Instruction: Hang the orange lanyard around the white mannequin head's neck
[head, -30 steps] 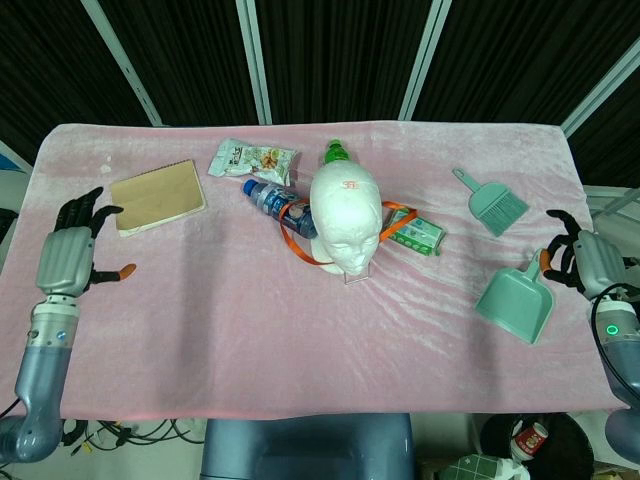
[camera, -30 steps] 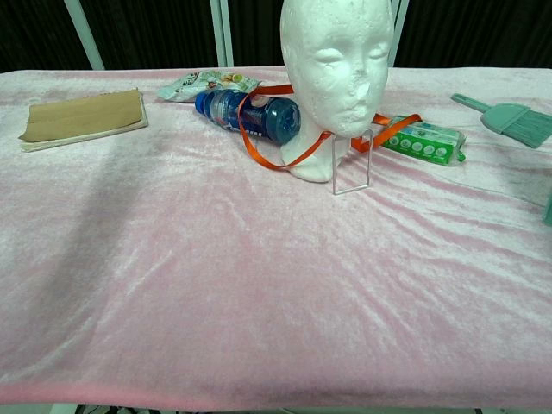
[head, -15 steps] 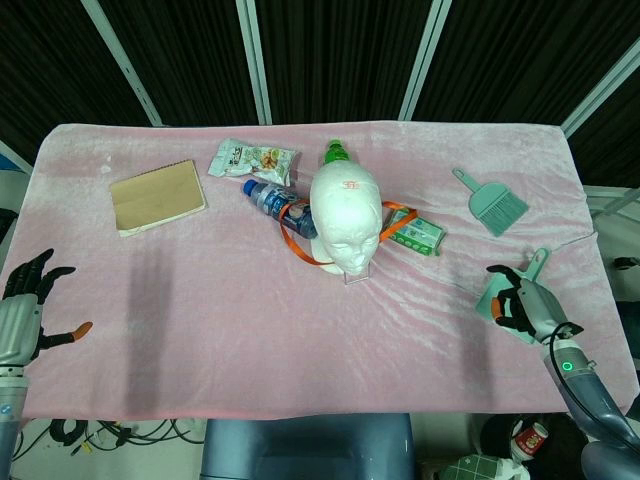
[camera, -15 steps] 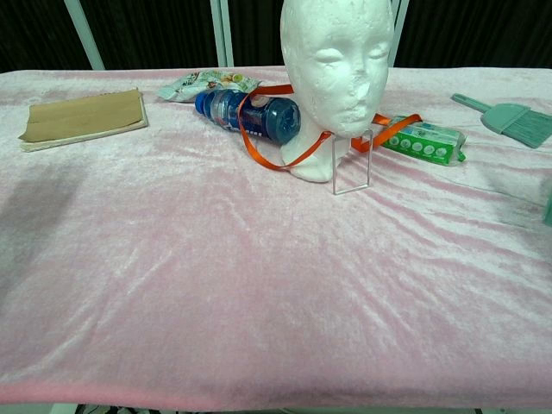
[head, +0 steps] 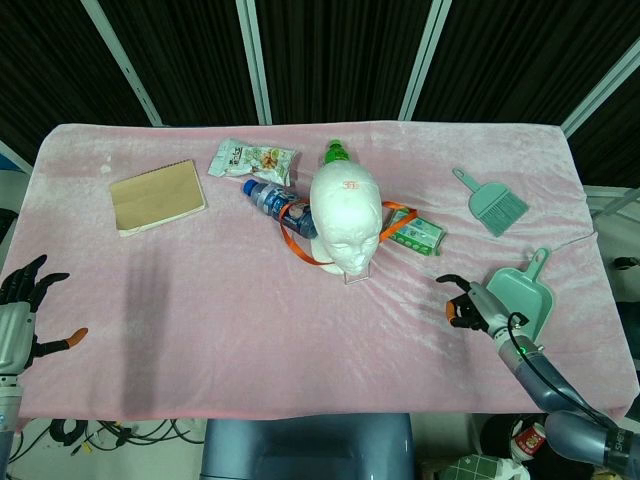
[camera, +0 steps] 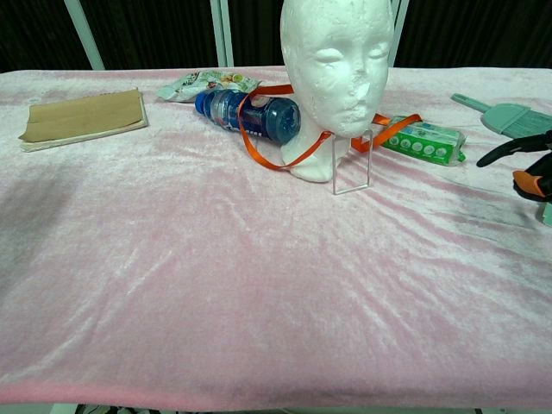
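The head view looks steeply down from high above the pink desk (head: 300,330), taking in its whole top with the white mannequin head (head: 345,215) near centre. The chest view sits low at the near edge, facing the mannequin head (camera: 336,65) at close range. Both share the ground around it, including the blue bottle (camera: 250,114).
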